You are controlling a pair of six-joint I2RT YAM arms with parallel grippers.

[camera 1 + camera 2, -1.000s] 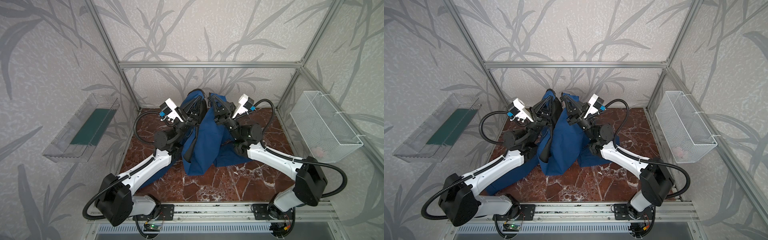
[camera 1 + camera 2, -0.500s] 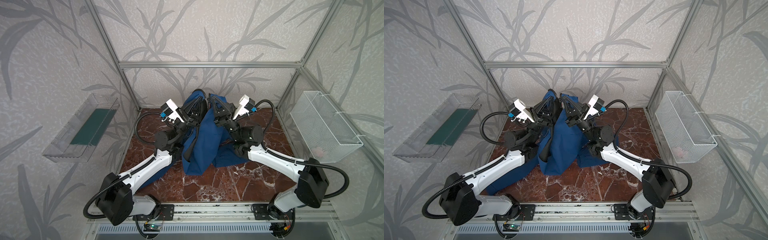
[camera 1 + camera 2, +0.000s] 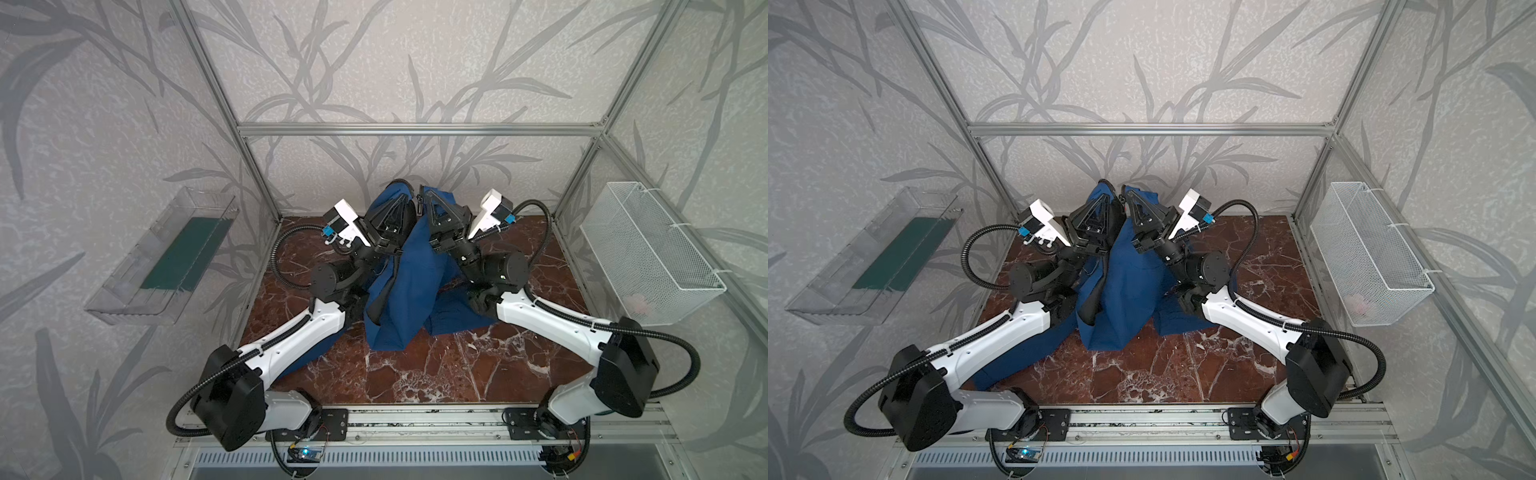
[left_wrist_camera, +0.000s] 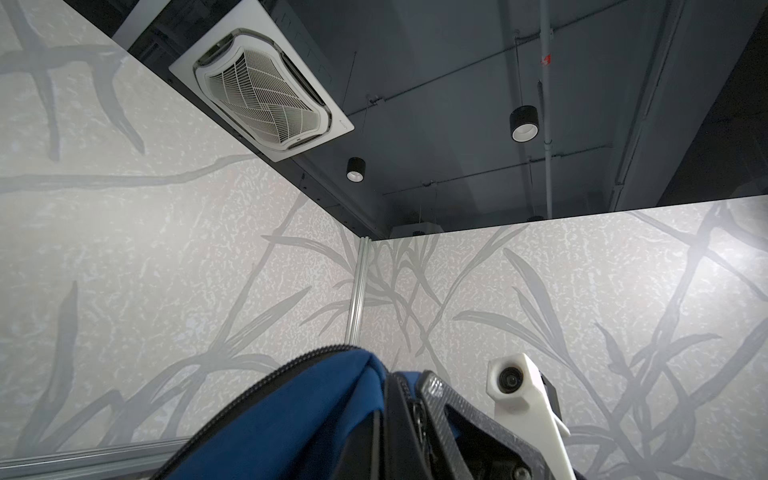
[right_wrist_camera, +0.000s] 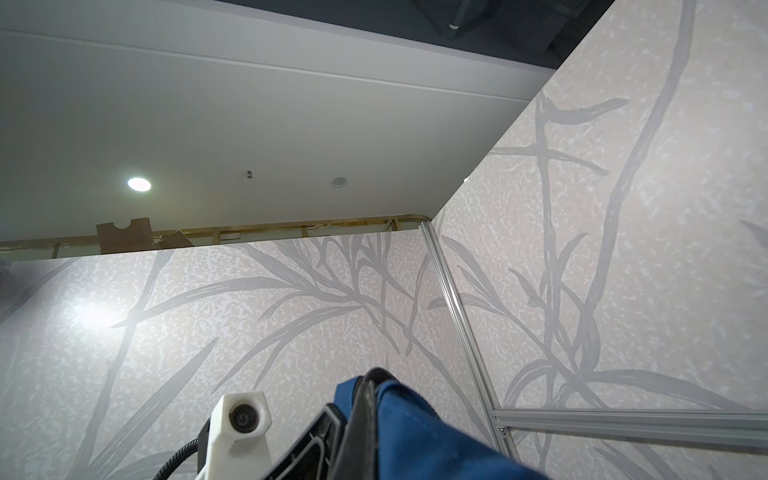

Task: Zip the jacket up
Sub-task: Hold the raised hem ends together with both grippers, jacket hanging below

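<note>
The navy-blue jacket (image 3: 411, 286) (image 3: 1125, 291) hangs in a bunched column from both raised grippers down to the tabletop, with black lining showing along one fold. High at the back, my left gripper (image 3: 409, 196) (image 3: 1109, 190) and right gripper (image 3: 424, 196) (image 3: 1126, 192) are tip to tip, each shut on the jacket's top edge. In the left wrist view the jacket (image 4: 291, 415) with its black zipper teeth is beside my own black jaws, and a finger of the right gripper (image 4: 440, 399) lies against it. In the right wrist view a black jaw finger shows against the blue jacket (image 5: 415, 432).
A clear plastic tray (image 3: 166, 257) with a green mat hangs on the left wall. A white wire basket (image 3: 648, 249) hangs on the right wall. The marble tabletop (image 3: 436, 370) shows in front of the jacket. Aluminium frame posts (image 3: 257, 183) stand at the back corners.
Both grippers have stayed high and shut on the jacket's top edge, and the arms have shifted only very slightly.
</note>
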